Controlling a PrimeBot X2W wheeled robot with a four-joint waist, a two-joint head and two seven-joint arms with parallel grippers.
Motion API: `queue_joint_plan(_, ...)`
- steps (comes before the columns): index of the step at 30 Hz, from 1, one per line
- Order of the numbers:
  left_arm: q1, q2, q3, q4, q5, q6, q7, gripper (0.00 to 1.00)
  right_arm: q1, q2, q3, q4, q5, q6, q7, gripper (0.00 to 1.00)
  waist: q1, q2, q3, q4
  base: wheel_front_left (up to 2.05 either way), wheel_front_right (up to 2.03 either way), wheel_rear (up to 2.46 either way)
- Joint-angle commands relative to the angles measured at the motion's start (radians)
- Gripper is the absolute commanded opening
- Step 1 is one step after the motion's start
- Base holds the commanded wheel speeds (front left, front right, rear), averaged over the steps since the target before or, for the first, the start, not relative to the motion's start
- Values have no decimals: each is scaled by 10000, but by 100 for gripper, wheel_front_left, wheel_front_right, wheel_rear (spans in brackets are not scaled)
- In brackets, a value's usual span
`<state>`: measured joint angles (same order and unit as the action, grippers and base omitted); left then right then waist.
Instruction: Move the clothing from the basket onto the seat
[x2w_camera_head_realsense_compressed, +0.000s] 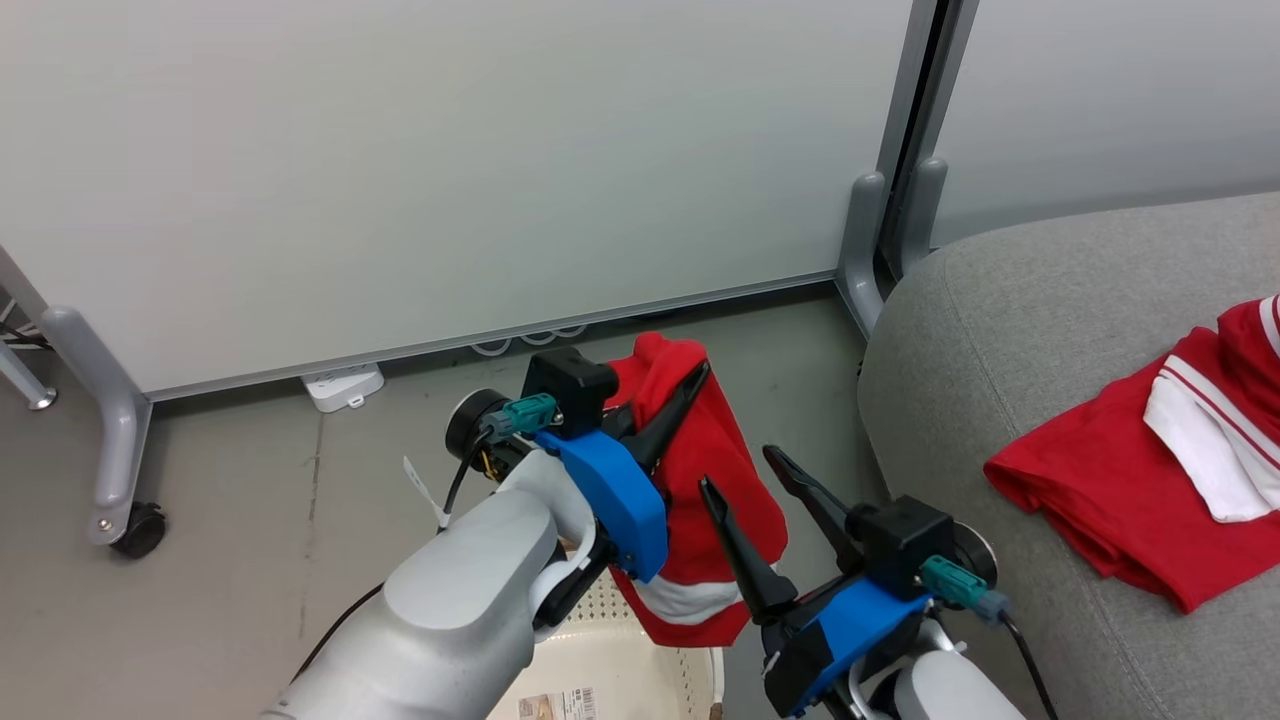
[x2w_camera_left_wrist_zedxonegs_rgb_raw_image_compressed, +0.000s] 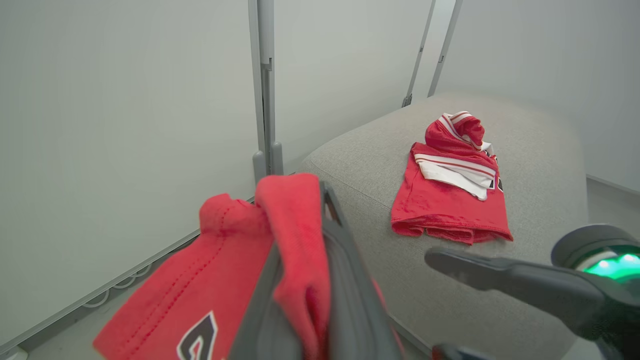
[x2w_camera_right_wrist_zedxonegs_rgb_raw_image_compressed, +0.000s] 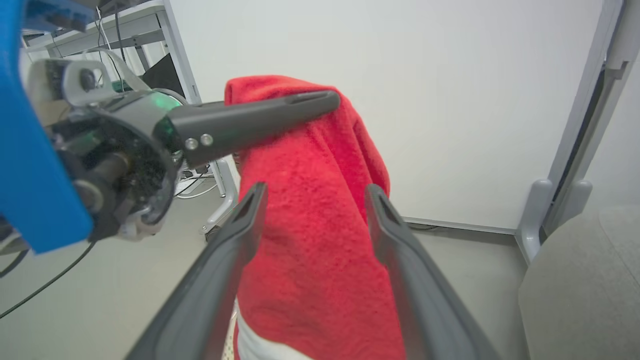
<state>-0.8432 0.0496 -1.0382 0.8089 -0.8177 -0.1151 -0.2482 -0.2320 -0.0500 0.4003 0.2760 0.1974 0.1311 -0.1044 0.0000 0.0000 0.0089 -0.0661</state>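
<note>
We've got one red-and-white garment (x2w_camera_head_realsense_compressed: 1120, 480) on the sofa (x2w_camera_head_realsense_compressed: 1000, 330); left pincer (x2w_camera_head_realsense_compressed: 695, 380) grips a red jersey (x2w_camera_head_realsense_compressed: 715, 440) above the basket (x2w_camera_head_realsense_compressed: 620, 680), right pincer (x2w_camera_head_realsense_compressed: 738, 468) hangs open.

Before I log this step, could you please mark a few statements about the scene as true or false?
1. The left gripper is shut on a red garment. True.
2. The right gripper also grips that garment. False: its jaws stand open and hold nothing.
3. A red and white garment lies on the grey sofa. True.
4. The held garment rests on the sofa too. False: it hangs from the left gripper, in the air beside the sofa.
</note>
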Motion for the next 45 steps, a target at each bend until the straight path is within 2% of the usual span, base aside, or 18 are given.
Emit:
queue_joint_plan(1, -179, 20, -50, 1, -90, 60, -60, 0, -266, -6, 167, 156, 65, -7, -30, 100, 0, 0, 52, 14, 0, 0, 0)
queue_joint_plan(12, -319, 18, -438, 17, -367, 118, -119, 0, -1532, -7, 1146, 1931, 23, -7, -292, 100, 0, 0, 131, 83, 0, 0, 0)
queue_joint_plan(19, -392, 19, -649, -46, -553, 133, -142, 0, -2366, -7, 1186, 3419, 24, -9, -591, 100, 0, 0, 53, 103, 0, 0, 0)
queue_joint_plan(25, -391, 19, -854, -175, -718, 144, -157, 0, -2742, -6, 1365, 4336, 460, -9, -651, 100, 0, 0, 15, 183, 0, 0, 0)
queue_joint_plan(26, -397, 19, -882, -196, -742, 146, -161, 0, -2810, -9, 1406, 4494, 540, -9, -651, 72, 0, 0, 6, 195, 0, 0, 0)
queue_joint_plan(28, -412, 19, -944, -220, -803, 160, -168, 0, -2895, -7, 1520, 4819, 745, -9, -635, 0, 0, 0, -12, 219, 0, 0, 0)
queue_joint_plan(45, -489, 19, -1025, -269, -919, 243, -191, 0, -3345, -9, 2213, 5833, 1614, -9, -1187, 0, 0, 0, -119, 47, 0, 0, 0)
